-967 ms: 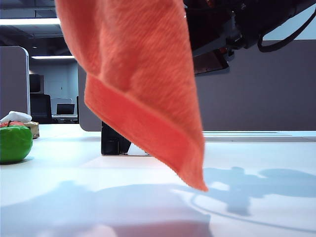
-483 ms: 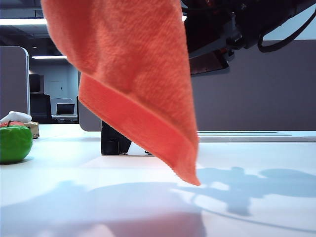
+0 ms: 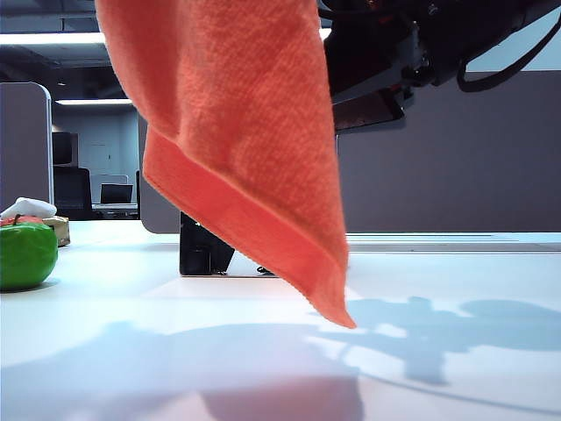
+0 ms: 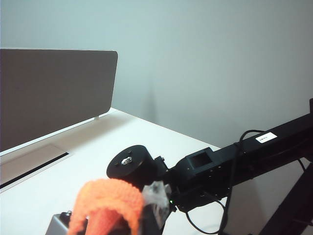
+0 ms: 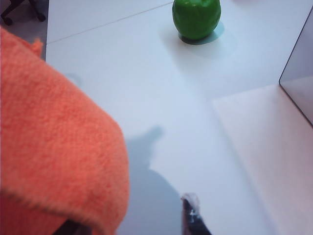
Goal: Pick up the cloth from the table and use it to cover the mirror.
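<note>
The orange cloth (image 3: 237, 140) hangs from the top of the exterior view, its lowest corner just above the white table (image 3: 456, 289). It hides most of the mirror, of which only the black base (image 3: 202, 254) shows. My left gripper (image 4: 115, 221) is shut on a bunched fold of the cloth (image 4: 105, 196). My right gripper (image 5: 134, 220) has its jaws apart. The cloth (image 5: 54, 147) lies over one finger, and the other fingertip (image 5: 192, 209) is bare with table showing in the gap. The mirror's framed edge (image 5: 297, 81) stands close by.
A green apple (image 3: 26, 254) sits at the table's left, also in the right wrist view as the apple (image 5: 196, 17). A white rag (image 3: 28, 208) lies behind it. Grey partitions (image 3: 456, 158) line the back. The right arm's black body (image 3: 394, 53) hangs at top right.
The hanging cloth has swung slightly left, its lowest corner shifting left over the table. Both arms stay about where they were.
</note>
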{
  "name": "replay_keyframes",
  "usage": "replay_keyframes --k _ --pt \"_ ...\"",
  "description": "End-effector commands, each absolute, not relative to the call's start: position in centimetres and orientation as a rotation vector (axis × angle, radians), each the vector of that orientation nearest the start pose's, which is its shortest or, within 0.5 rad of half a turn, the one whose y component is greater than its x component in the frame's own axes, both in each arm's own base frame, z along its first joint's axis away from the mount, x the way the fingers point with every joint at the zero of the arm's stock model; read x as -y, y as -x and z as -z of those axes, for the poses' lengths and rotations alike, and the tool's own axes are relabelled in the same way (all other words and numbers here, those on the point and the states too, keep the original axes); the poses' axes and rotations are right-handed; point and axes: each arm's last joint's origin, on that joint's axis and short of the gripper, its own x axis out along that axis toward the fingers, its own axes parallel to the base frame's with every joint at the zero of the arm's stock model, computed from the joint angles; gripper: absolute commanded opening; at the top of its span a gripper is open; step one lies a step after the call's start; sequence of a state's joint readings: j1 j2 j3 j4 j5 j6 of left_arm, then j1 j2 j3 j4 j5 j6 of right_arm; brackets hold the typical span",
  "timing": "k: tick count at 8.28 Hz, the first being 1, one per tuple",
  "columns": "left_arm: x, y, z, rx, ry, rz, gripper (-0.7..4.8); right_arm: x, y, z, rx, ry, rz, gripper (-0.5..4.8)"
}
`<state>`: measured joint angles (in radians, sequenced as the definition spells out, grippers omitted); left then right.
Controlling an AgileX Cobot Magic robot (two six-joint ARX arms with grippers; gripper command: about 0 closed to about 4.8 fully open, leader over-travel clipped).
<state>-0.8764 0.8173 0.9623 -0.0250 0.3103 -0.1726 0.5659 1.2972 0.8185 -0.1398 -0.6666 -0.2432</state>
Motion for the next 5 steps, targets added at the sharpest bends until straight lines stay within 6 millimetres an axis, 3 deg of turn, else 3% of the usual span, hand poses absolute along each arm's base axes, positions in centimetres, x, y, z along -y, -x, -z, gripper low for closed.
replay_keyframes --k 1,5 --pt "13.37 -9.92 -40.61 0.044 0.193 1.204 -0.06 -16.32 -22.18 -23.99 -0.509 0.160 -1.293 2.29" --pt "13.37 -9.92 -40.60 0.043 0.193 1.204 -0.06 -16.49 -22.45 -23.62 -0.514 0.159 -1.295 2.14"
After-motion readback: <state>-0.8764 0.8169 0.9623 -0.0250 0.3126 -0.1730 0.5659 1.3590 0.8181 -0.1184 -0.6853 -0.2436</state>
